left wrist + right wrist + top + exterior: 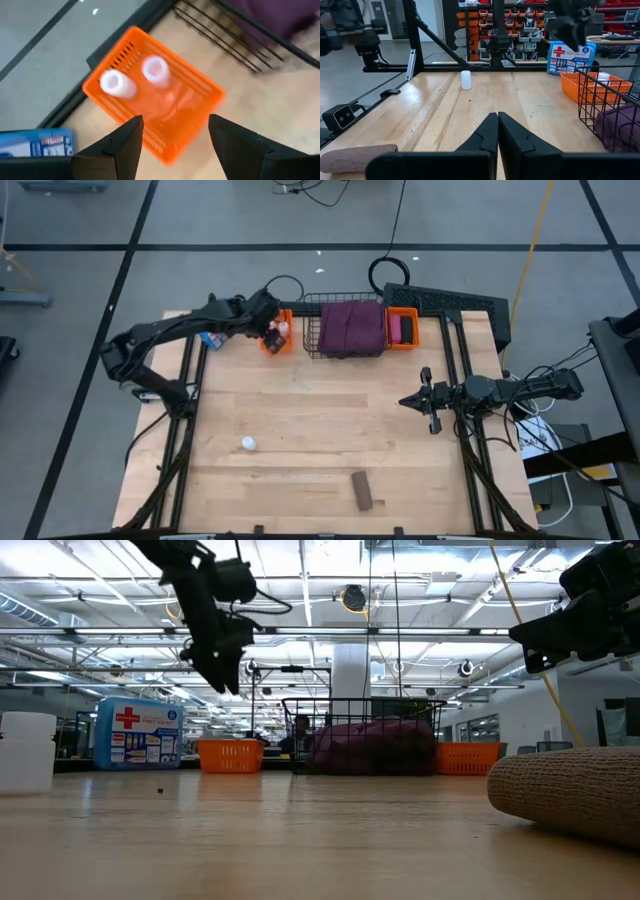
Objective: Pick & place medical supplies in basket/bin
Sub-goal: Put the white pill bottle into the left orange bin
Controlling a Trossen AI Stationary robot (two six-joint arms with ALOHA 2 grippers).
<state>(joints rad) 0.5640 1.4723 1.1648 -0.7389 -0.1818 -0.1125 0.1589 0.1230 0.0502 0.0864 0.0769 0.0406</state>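
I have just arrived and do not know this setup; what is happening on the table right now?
The left gripper, jaws open and empty, hangs over the left orange bin, which holds two white vials. The maroon cloth lies in the wire basket. A third vial and a brown roll remain on the table. The right gripper waits shut.

A wire basket is set at the far edge of the counter, near its middle, with a folded cloth inside it. One bin is placed just left of the basket and another bin just right of it. Two vials are seen lying side by side in the left bin; a roll is held in the right bin. A pouch is found left of the left bin. The left hand is positioned above the left bin. A third vial is left standing alone on the near left part of the counter. Another roll is laid near the front edge, right of centre. The right hand is poised over the right side, well apart from everything.
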